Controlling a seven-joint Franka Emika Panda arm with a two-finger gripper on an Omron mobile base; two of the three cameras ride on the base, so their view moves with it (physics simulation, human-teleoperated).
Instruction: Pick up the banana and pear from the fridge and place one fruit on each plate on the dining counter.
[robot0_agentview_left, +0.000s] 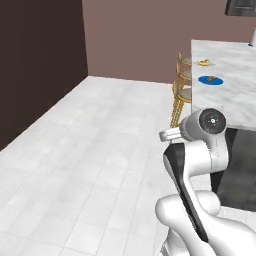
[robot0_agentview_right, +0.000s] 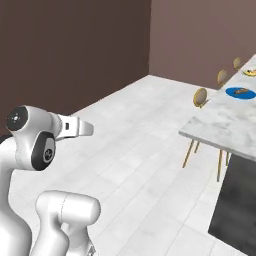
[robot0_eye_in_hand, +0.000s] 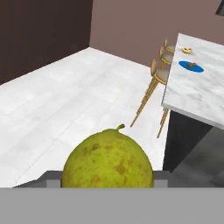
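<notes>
White tiled floor, brown walls; the dining counter (robot0_eye_in_hand: 197, 94) stands ahead and to the right of the hand, gold-legged stools (robot0_eye_in_hand: 157, 72) along its near side. The pear (robot0_eye_in_hand: 107, 161) sits in the gripper (robot0_eye_in_hand: 107, 181) — pinched by the look of it — stem up and away. Blue plate (robot0_eye_in_hand: 191, 67) and pale plate (robot0_eye_in_hand: 187, 50) lie far along the marble; long axis of the counter runs away from the arm.

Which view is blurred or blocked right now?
None is blurred. In the hand view the yellow-green speckled pear fills the lower middle, hiding the tool's tips. In both base views the round bright blue plate on the white marble dining counter is small, its load unclear.
</notes>
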